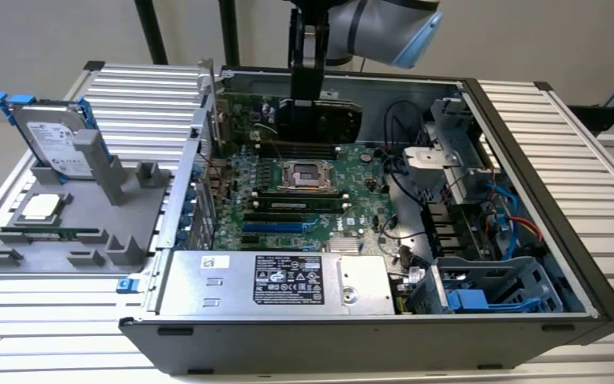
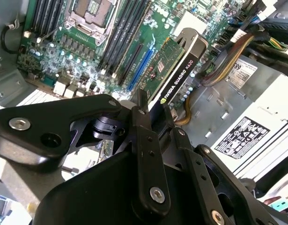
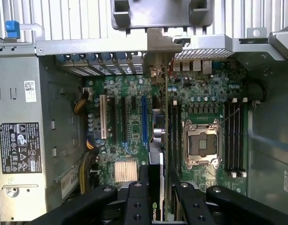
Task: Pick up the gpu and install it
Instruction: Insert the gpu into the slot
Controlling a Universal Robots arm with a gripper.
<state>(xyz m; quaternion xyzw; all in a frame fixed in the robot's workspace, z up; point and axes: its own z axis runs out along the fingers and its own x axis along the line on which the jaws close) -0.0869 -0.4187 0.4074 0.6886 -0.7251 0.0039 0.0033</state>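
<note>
Holding the gpu (image 2: 174, 70) on its edge, my gripper (image 2: 155, 115) is clamped shut on it so it can drop into the motherboard (image 3: 134, 126) slots.

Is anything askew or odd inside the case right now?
Nothing looks damaged or spilled. The gripper holds the gpu on edge above the motherboard, over its slots and not yet seated.
</note>
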